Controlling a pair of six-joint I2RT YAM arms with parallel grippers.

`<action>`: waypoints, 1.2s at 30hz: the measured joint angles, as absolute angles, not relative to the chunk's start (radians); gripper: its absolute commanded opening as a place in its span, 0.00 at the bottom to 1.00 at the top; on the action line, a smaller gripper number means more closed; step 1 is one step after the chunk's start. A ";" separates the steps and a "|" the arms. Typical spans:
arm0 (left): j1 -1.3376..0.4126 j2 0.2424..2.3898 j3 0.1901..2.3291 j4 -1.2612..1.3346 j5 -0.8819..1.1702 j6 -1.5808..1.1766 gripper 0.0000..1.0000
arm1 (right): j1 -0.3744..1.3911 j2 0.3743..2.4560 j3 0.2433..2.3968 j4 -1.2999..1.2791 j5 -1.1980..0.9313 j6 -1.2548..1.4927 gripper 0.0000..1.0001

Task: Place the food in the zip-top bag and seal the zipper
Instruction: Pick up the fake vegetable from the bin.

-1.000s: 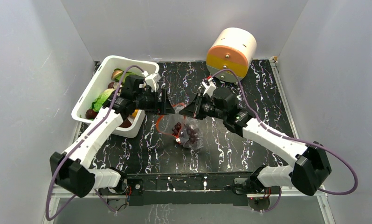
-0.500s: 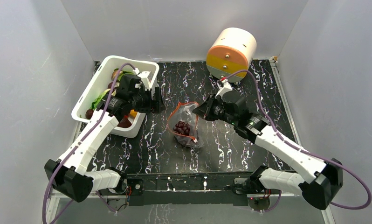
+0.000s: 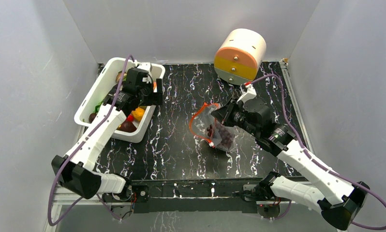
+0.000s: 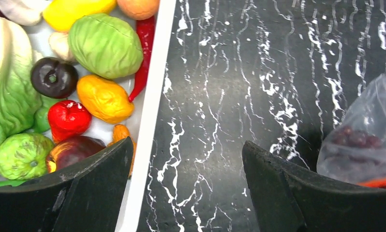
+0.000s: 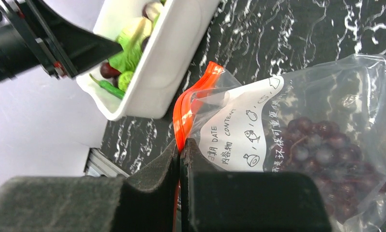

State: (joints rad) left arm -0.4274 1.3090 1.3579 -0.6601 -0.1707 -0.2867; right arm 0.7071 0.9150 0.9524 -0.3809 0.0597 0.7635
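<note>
Your right jaws clenched on zipper (image 5: 184, 111), holding zip-top bag (image 3: 215, 129) mid-desk (image 3: 176, 154), grapes (image 3: 223, 138) inside. Left jaws released, empty, straddling bin (image 4: 155, 96) rim. Remaining food (image 4: 104, 46) just left of them; left arm nearer.

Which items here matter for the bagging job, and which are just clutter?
Job: bag, zipper, grapes already in it, food left in the bin.
Lying about: bin itself, orange-and-cream drum at the back.
</note>
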 measured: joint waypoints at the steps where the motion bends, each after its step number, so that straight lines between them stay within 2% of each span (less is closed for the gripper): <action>1: -0.422 1.327 1.365 -0.660 -0.184 -0.286 0.82 | 0.707 0.915 0.941 -0.380 0.054 0.760 0.00; 13: -0.152 1.496 1.418 -0.592 -0.166 -0.281 0.85 | 0.707 0.915 0.875 -0.390 0.014 0.747 0.00; 25: -0.028 1.758 1.515 -0.493 -0.087 -0.266 0.88 | 0.707 0.915 0.875 -0.394 -0.003 0.768 0.00; 36: -0.018 1.813 1.522 -0.449 -0.005 -0.242 0.90 | 0.707 0.960 0.918 -0.404 0.001 0.768 0.00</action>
